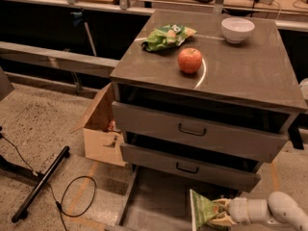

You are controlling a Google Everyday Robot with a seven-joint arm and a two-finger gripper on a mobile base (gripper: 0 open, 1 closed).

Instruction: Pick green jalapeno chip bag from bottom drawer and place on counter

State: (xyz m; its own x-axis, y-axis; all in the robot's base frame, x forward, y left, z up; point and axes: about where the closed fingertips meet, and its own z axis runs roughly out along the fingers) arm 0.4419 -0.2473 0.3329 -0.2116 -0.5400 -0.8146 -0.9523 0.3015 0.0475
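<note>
Down at five o'clock, the white two-finger gripper (222,213) pinches the dark green foil jalapeno chip bag (202,210) by its right edge. The bag stands upright over the shallow grey metal bottom drawer (154,201), with the grey-brown metal counter (250,76) at twelve o'clock.

Counter (250,76): apple (190,60), bowl (237,29), lime bag (167,36); bottom drawer (154,206): end effector (219,212) clasping jalapeno bag (201,211)

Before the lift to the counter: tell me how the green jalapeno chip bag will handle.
The green jalapeno chip bag is probably light and floppy: the gripper, raised above the bottom drawer's floor, pinches only its right edge and it stands creased. Its foil may slip or crumple in that hold. Being flat, it should not roll on the counter.
</note>
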